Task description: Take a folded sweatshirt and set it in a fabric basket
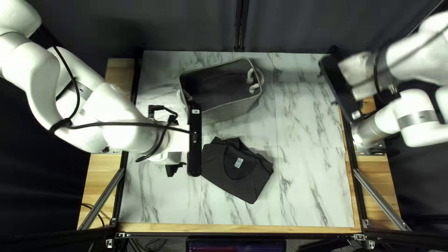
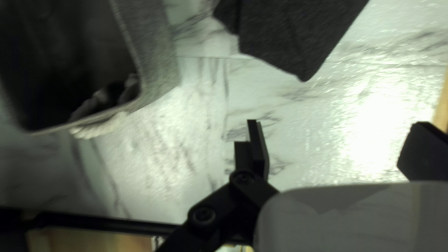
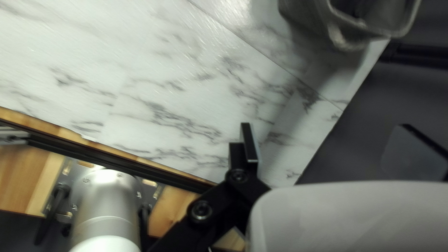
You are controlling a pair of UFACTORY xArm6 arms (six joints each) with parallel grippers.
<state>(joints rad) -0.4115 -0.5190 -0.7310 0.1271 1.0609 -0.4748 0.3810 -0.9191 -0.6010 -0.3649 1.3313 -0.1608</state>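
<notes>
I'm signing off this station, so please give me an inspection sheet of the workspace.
Surface: white marble-patterned tabletop with grey veining.
Job's things: folded dark sweatshirt lies flat; grey fabric basket with rope handles stands beyond it, not touching.
Clutter: nothing seen.
Grippers: left gripper open, holding nothing; right gripper open, holding nothing.
Cables: black cable runs along the left arm.
Surroundings: dark curtain behind; screen past the near edge.
</notes>
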